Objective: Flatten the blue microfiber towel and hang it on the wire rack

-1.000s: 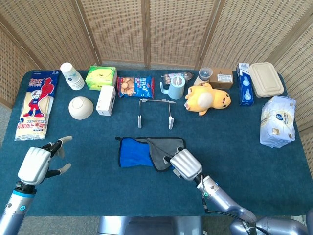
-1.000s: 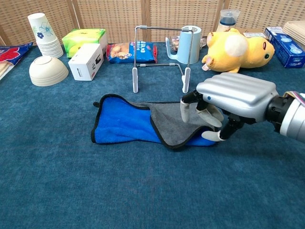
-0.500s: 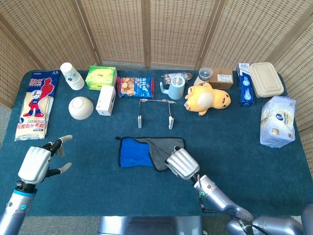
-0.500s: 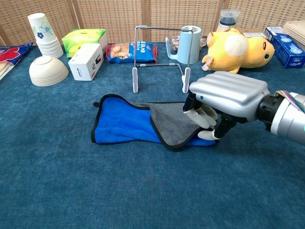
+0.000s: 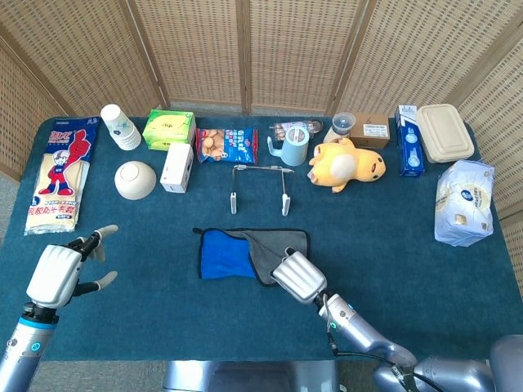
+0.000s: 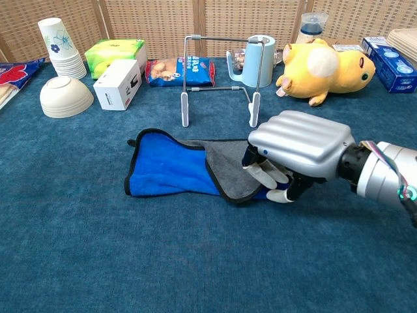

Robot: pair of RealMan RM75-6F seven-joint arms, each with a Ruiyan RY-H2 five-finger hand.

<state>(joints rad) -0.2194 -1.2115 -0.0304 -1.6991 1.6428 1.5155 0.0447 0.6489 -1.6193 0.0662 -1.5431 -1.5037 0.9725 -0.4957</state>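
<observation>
Right hand (image 6: 296, 153) has slid leftward over the folded-over grey corner since a second ago, fingers curling lower onto the cloth. Blue microfiber towel with black trim and grey reverse (image 6: 171, 171) lies folded at table centre, just at 6 o'clock of the bare silver wire rack (image 6: 221, 78), not yet hung. Right hand's fingers (image 6: 267, 173) are bent down and close together, tips touching the grey flap at the towel's 3 o'clock end; likely pinching the edge to peel it open, but a firm grip cannot be told. Left hand (image 5: 55, 273) hovers at 9 o'clock, well apart from the towel, fingers spread, holding nothing, probably waiting to pin the other end.
</observation>
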